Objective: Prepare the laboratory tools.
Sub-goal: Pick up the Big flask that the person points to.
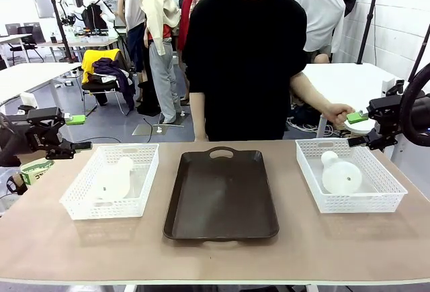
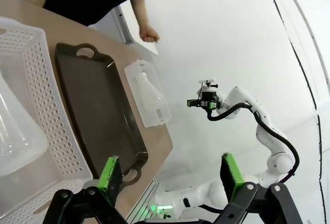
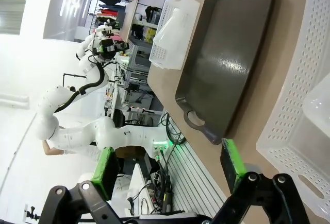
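At lower left of the front view, one translucent frosted-white conical flask (image 1: 113, 179) lies in a white mesh basket (image 1: 101, 209) on the desk (image 1: 215, 258); the second flask (image 1: 340, 175) lies at lower right. Left tool (image 1: 78, 133) and right tool (image 1: 357, 129) stand spread, empty. Flasks: probably light, rigid, slippery. Grasp the narrow neck.

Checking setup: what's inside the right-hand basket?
One frosted conical flask lying on its side, neck toward the far side. The floor of the basket beneath it is bare.

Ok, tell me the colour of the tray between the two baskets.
Dark brown, nearly black. The tray shows best in the front view.
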You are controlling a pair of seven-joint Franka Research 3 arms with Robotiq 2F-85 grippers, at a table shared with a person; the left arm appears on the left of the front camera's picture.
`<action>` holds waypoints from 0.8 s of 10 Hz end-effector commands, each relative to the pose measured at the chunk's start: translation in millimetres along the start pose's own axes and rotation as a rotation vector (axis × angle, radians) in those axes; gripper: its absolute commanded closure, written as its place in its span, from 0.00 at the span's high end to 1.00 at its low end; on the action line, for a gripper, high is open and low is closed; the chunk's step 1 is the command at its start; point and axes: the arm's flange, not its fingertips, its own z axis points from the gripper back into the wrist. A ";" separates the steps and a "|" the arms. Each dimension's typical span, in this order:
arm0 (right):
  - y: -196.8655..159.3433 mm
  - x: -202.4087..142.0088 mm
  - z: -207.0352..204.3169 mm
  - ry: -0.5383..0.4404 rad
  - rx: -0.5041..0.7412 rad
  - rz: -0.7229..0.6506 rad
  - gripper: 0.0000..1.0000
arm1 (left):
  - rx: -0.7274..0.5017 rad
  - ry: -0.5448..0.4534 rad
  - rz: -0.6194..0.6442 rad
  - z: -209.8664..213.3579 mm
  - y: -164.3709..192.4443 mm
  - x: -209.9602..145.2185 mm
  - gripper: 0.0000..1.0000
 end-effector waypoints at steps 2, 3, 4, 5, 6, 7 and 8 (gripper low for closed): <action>0.6 0.3 -0.9 0.002 0.003 0.001 1.00 | -0.022 -0.025 -0.006 -3.1 0.1 0.6 1.00; 0.6 0.3 -0.9 0.002 0.003 0.001 1.00 | -0.022 -0.025 -0.006 -3.1 0.1 0.6 1.00; 0.6 0.3 -0.9 0.002 0.003 0.001 1.00 | -0.022 -0.025 -0.006 -3.1 0.1 0.6 1.00; 0.6 0.3 -0.9 0.002 0.003 0.001 1.00 | -0.022 -0.025 -0.006 -3.1 0.1 0.6 1.00; 0.6 0.3 -0.9 0.002 0.003 0.001 1.00 | -0.022 -0.025 -0.006 -3.1 0.1 0.6 1.00; 0.6 0.3 -0.9 0.002 0.003 0.001 1.00 | -0.022 -0.025 -0.006 -3.1 0.1 0.6 1.00; 0.6 0.3 -0.9 0.002 0.003 0.001 1.00 | -0.022 -0.025 -0.006 -3.1 0.1 0.6 1.00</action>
